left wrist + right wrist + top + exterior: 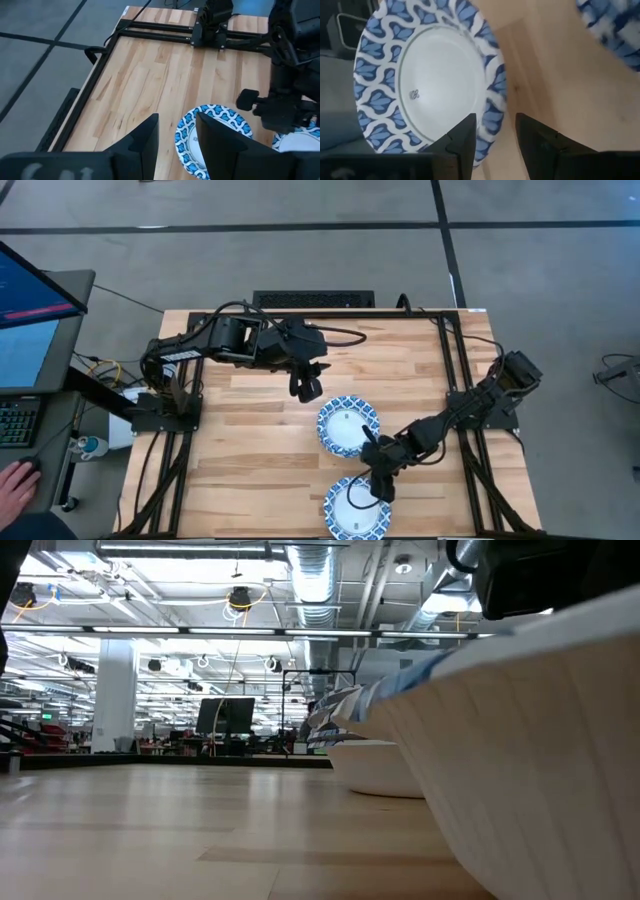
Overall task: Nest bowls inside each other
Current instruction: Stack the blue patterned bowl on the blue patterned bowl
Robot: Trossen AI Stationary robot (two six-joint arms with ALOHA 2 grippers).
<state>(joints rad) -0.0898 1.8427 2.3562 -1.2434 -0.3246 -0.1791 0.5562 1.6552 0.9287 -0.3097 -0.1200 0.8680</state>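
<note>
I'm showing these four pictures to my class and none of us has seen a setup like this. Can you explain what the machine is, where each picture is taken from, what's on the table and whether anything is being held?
It is a robot with two dark arms at a wooden table. One picture looks straight down from above, one looks level across the tabletop, and two come from cameras on the arms' wrists.

Two blue-and-white bowls are in sight: the middle bowl and the near-edge bowl.

The left gripper hangs open beside the middle bowl, holding nothing. The right gripper is open at the rim of the near-edge bowl; its wrist camera shows a finger on each side of the rim, not yet closed.

A person's hand rests on a mouse at a desk beside the table.
</note>
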